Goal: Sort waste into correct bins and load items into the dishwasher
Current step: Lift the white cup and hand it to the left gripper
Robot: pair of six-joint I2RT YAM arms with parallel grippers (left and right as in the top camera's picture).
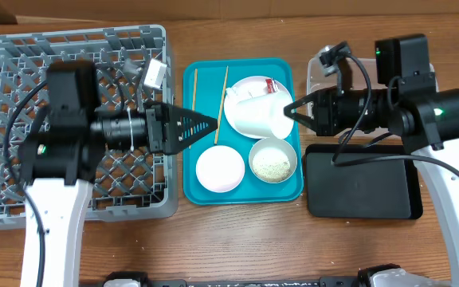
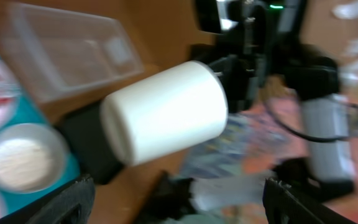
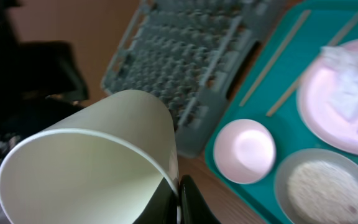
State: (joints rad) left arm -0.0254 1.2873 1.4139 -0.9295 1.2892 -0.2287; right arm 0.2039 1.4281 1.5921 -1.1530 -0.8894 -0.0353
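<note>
My right gripper [image 1: 292, 110] is shut on the rim of the small white cup [image 1: 253, 114] and holds it on its side above the round pale plate [image 1: 249, 86]. The right wrist view shows the jaws [image 3: 179, 200] pinching the cup wall [image 3: 92, 168]. A red wrapper [image 1: 270, 85] and a white tissue [image 3: 347, 87] lie on the plate. My left gripper [image 1: 205, 124] is open and empty, pointing at the cup [image 2: 166, 112] from the left. A white bowl [image 1: 220, 168], a metal bowl of rice [image 1: 273, 159] and two chopsticks [image 1: 222, 92] lie on the teal tray [image 1: 190, 187].
The grey dish rack [image 1: 22, 80] stands at the left. The clear tub [image 1: 319, 73] sits at the back right under my right arm. The black tray [image 1: 362, 182] lies in front of it.
</note>
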